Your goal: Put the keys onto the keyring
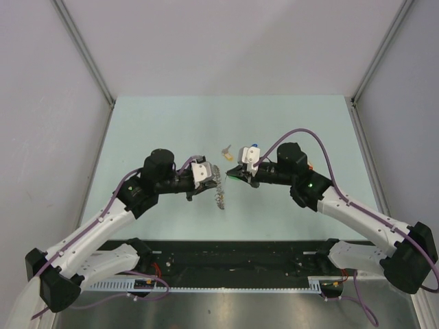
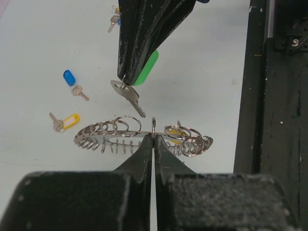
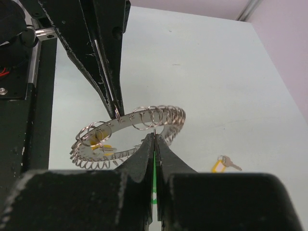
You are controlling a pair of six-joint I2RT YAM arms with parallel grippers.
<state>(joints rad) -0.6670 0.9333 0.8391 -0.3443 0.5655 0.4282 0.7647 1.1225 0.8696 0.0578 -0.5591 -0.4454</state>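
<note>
Both ends are clenched tight. L gripper (image 2: 153,140) pinches the keyring (image 2: 195,144) by its near rim and holds it off the table (image 2: 38,48) at about mid-table. R gripper (image 3: 153,142) is clamped on the green key (image 2: 129,97) up by its tag (image 2: 147,67), so the blade hangs down just right of the ring. On the L wrist cam the blade tip sits close to one of the small loops; can't tell if it's touching. I read the step as threading this key onto a loop. To do it well I'd freeze the L arm w/ the ring level and move only the R arm, in tiny nudges. I'd lead w/ the key's head end, not the blade, since the hole is up there. I'd check both wrist cams each nudge, as the top cam is too coarse for this. The ring is a thin flat metal band bent into an oval, fringed w/ lots of shiny wire split rings. They look springy and prob. prone to swing and snag on each other. A yellow bit shows among them, maybe a tag already hung. The key is flat, hard silver metal. Its tag is a smooth rounded plastic oblong, so it could pivot in the pinch if pushed sideways. Blue key (image 2: 71,79) and yellow key (image 2: 67,120) lie flat on the pale matt table, far of the grippers.
</note>
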